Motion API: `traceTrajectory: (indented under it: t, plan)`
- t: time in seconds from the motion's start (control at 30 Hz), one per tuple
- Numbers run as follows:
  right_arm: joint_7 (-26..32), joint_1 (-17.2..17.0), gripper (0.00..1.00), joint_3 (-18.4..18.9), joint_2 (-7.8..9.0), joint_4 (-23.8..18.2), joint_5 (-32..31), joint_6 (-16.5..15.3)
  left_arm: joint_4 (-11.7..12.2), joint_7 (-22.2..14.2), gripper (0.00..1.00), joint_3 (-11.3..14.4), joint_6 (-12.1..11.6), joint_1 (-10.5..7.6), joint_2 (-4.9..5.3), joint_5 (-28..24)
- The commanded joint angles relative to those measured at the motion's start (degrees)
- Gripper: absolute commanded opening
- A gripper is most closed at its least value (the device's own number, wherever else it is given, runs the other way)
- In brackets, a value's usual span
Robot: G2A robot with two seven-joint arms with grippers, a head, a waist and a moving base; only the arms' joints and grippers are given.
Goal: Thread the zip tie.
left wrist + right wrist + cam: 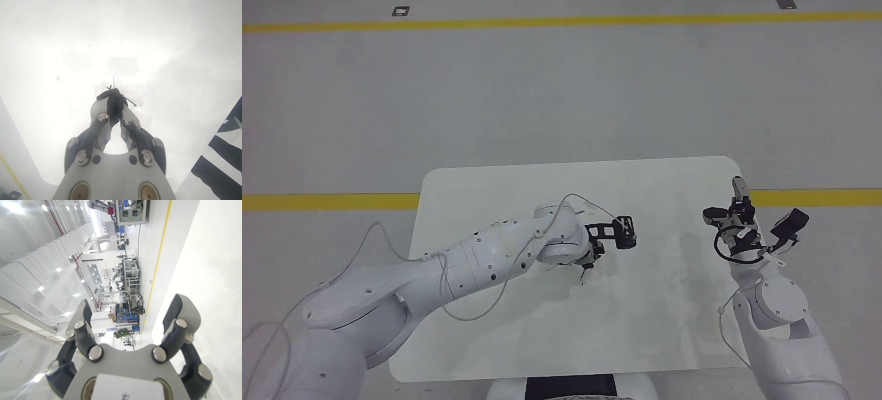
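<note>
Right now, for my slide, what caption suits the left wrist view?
Left gripper shut on a thin black plastic zip tie over the white table.

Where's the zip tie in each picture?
Top view: the zip tie is a tiny dark speck under the left gripper, mid-table.
Left wrist view: it is pinched in that shut gripper, ends poking out.
Right wrist view: the open right gripper holds nothing, beside the table edge.
Shared landmark: the white table.
</note>
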Motion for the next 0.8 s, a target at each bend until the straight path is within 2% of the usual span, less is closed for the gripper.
traceTrajectory:
  t: [0.0, 0.17, 0.3, 0.53, 0.77]
  plan:
    - [0.0, 0.0, 1.00, 0.0, 0.00, 0.0, 0.0, 0.0, -0.7, 0.3, 0.00, 0.0, 0.0, 0.00, 0.64, -0.3]
    - [0.0, 0.0, 1.00, 0.0, 0.00, 0.0, 0.0, 0.0, -2.5, 1.0, 0.00, 0.0, 0.0, 0.03, 2.11, -1.9]
    - [0.0, 0.0, 1.00, 0.0, 0.00, 0.0, 0.0, 0.0, -5.0, 1.9, 0.00, 0.0, 0.0, -0.76, 3.53, -3.6]
    - [0.0, 0.0, 1.00, 0.0, 0.00, 0.0, 0.0, 0.0, -8.0, -0.2, 0.00, -0.1, 0.0, -1.90, 5.69, -3.5]
    - [0.0, 0.0, 1.00, 0.0, 0.00, 0.0, 0.0, 0.0, -11.3, -1.6, 0.00, -0.9, 0.0, -2.44, 7.40, -3.9]
